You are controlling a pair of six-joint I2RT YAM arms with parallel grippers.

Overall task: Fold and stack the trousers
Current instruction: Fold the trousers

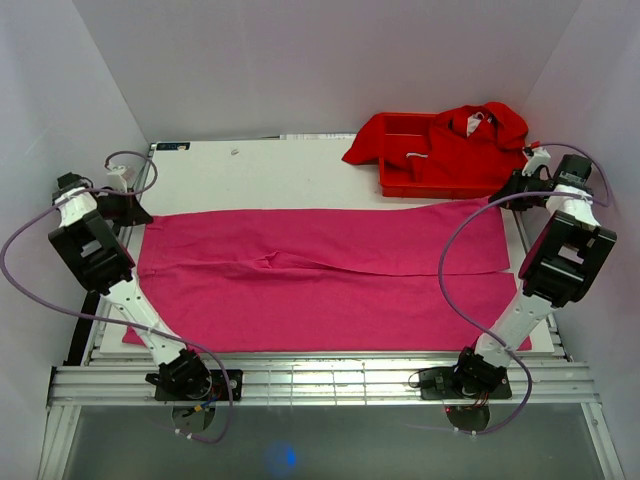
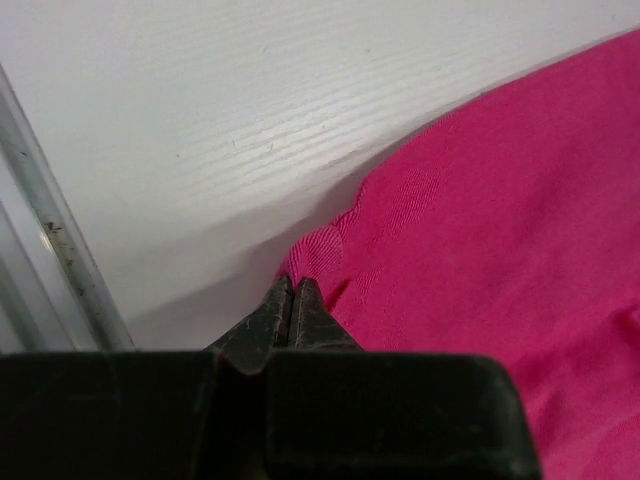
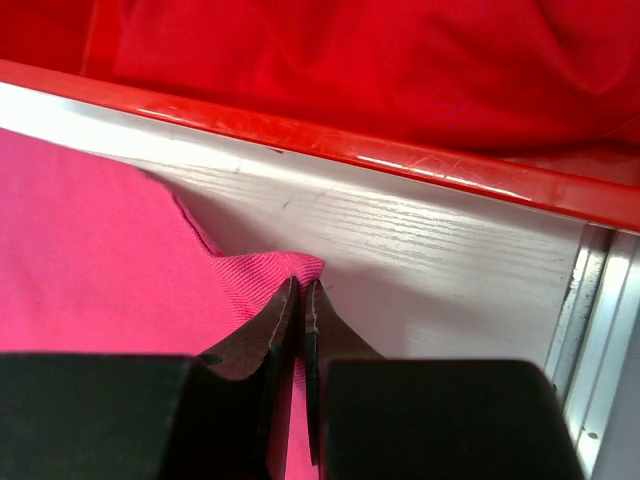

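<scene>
Gripping trousers [image 1: 320, 290] corners — left end effector [image 2: 290, 287], right end effector [image 3: 302, 286] — clear only in wrist views

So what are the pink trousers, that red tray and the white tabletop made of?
The trousers look like soft woven cloth, matte: the wrist views show fine diagonal ribbing, and it creases limply. The tray is likely hard plastic, glossy: its rim shines and carries small scratches. The tabletop is a white matte board with faint wood-grain texture. Whether it is painted wood or laminate, I cannot tell.
</scene>
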